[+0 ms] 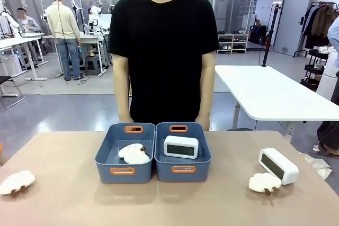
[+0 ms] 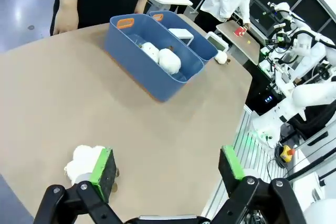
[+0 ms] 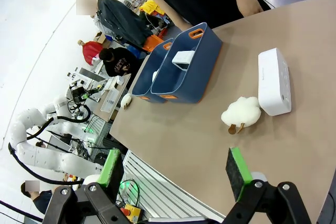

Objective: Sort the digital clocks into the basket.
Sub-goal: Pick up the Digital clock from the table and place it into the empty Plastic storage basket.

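Two blue baskets stand side by side at the table's middle. The right basket [image 1: 183, 170] holds one white digital clock [image 1: 180, 146], leaning with its display toward me. The left basket [image 1: 123, 172] holds two white-and-brown soft objects [image 1: 134, 153]. A second digital clock [image 1: 277, 165] lies on the table at the right, also seen as the digital clock [image 3: 273, 82] in the right wrist view. My left gripper [image 2: 166, 169] is open above the table's near left corner. My right gripper [image 3: 174, 166] is open, well short of the clock.
A soft object [image 1: 264, 182] lies just left of the loose clock, another soft object [image 1: 16, 182] sits at the table's left edge, close to my left fingers [image 2: 102, 166]. A person [image 1: 164, 46] stands behind the baskets, hands down at the far edge.
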